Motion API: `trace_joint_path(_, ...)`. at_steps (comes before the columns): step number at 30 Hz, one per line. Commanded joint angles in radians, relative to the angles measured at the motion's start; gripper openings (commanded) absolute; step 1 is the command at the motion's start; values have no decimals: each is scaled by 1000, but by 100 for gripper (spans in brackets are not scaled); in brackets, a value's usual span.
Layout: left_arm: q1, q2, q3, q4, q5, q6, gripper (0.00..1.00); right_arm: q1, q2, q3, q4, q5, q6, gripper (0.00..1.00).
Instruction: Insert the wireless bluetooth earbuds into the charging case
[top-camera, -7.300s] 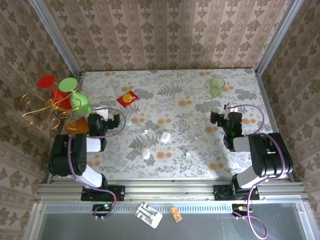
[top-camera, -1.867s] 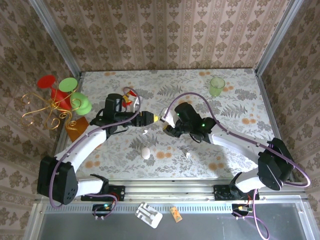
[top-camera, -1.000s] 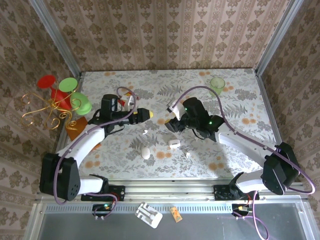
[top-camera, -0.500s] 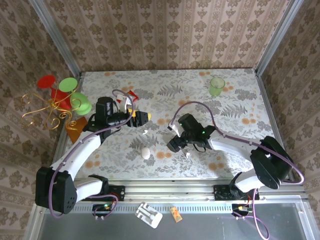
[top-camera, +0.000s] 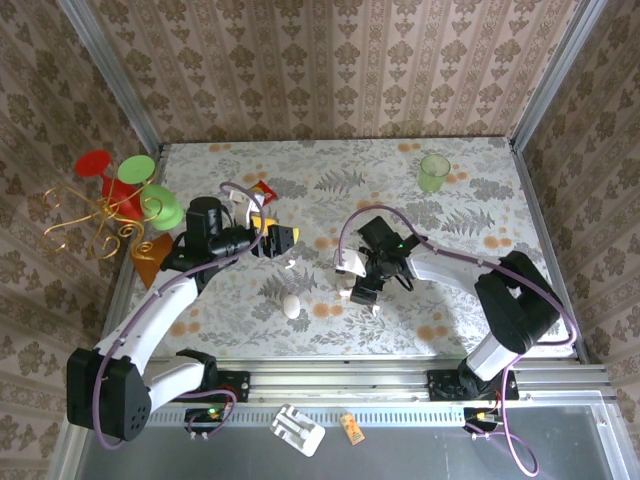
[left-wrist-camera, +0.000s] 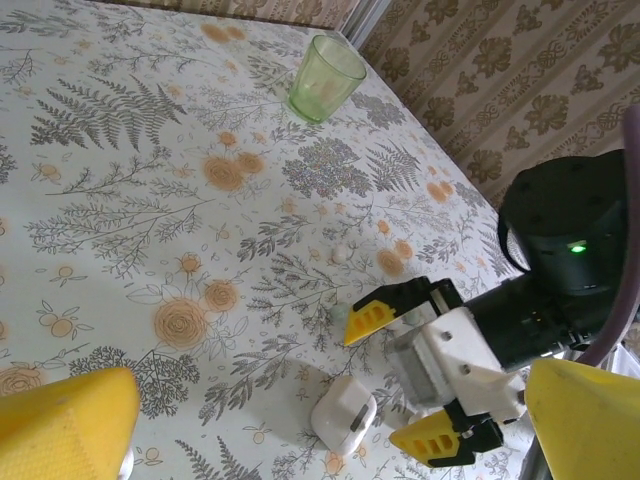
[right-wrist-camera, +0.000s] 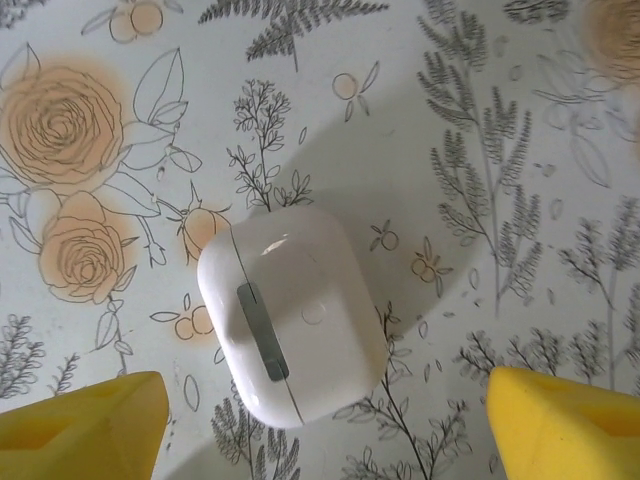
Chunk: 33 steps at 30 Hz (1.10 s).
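Right gripper (left-wrist-camera: 370, 388) spread wide, its yellow fingertips (right-wrist-camera: 80, 425) cut off by the frame, flanks the closed charging case (right-wrist-camera: 295, 310) on the floral table (right-wrist-camera: 480, 150) without touching it. Left gripper (top-camera: 284, 240) is spread, empty. An earbud (top-camera: 291, 264) is a barely legible white speck.

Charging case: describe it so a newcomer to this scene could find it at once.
On the floral table, find the right gripper pointing down near the front middle. The charging case lies flat between its open jaws, untouched. Unlike the smooth white egg to its left, it is a rounded square with a seam and a grey hinge strip.
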Motion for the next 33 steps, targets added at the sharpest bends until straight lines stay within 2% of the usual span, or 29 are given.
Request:
trace_joint_path(1, -1, -18, -8, -29, -9, 46, 100, -4, 60, 56, -47, -51, -116, 84)
trace_joint_path(5, -1, -33, -10, -49, -21, 61, 100, -6, 111, 78, -64, -45, -135, 82)
trace_joint_path(10, -1, -40, -23, -38, -25, 59, 100, -6, 163, 138, -131, -43, -135, 73)
trace_joint_path(21, 0, -51, -27, -39, -35, 72, 100, 2, 212, 194, -187, -20, -138, 40)
trace_joint_path(25, -1, -55, -32, -23, -36, 102, 100, -6, 183, 198, -187, -15, -121, 40)
trace_joint_path(29, -11, -85, -87, 98, -26, 173, 100, -44, 80, 193, -171, -145, -41, 39)
trace_joint_path(33, -31, -121, -211, 401, -33, 259, 100, -81, -28, 179, -144, -288, 37, 38)
